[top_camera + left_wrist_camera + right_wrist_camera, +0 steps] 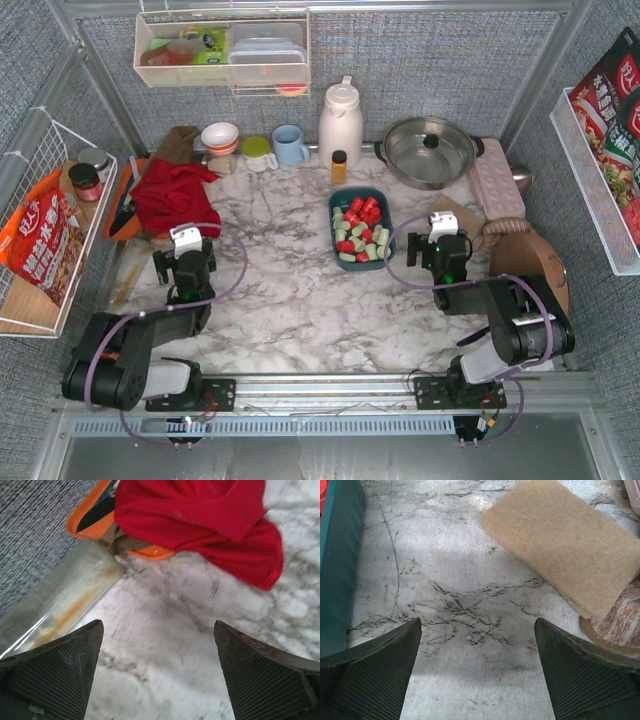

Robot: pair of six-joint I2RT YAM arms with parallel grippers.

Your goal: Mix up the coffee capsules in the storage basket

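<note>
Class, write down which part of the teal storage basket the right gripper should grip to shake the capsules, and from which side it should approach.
Probably the long right wall of the storage basket, taken from above, one finger inside, one outside. That wall is thin, upright and nearest the open right gripper; the coffee capsules fill the middle.

Bright even light, soft shadows, wrist views slightly blurred

Red and green coffee capsules point(360, 229) fill the teal storage basket point(334, 205)
</note>
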